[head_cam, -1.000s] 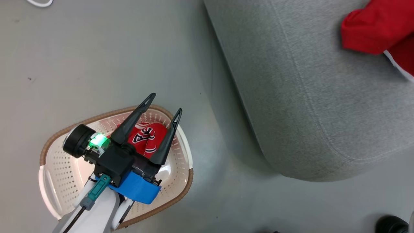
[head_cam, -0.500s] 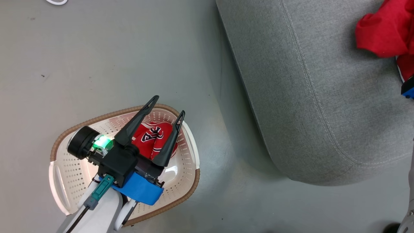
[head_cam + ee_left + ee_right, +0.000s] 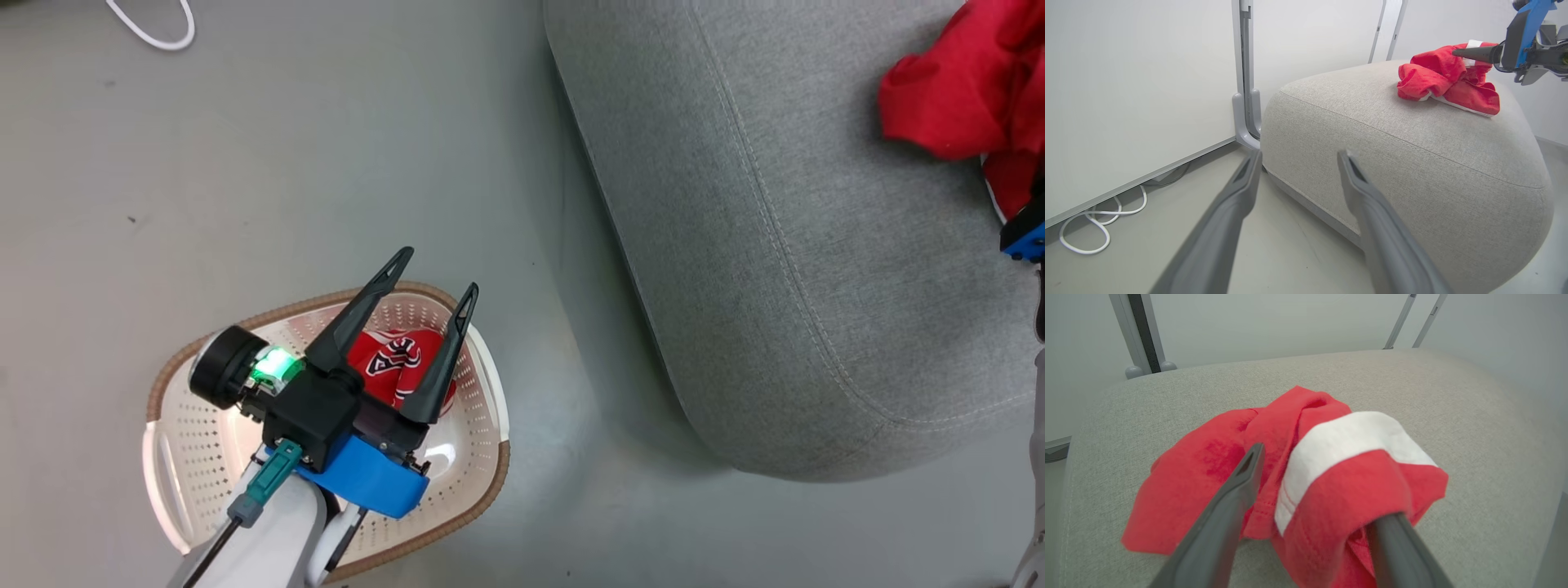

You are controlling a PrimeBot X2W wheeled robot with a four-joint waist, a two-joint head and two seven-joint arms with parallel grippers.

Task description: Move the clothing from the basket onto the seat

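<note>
Floor [image 3: 326, 163] bearing basket [image 3: 175, 441], seat [image 3: 775, 245], cable [image 3: 167, 47], garment [image 3: 939, 106] on seat

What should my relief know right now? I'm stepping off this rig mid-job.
Left gripper: open, empty, over the basket in the head view.
Right gripper: open at the seat, a fold of the white-trimmed red garment draped over one finger.
Done: that garment lies on the seat.
To do: free the finger; move the lettered red garment from basket to seat.

Illegible black-and-white lettering on the red garment [image 3: 397, 362] in the basket [image 3: 189, 433].
</note>
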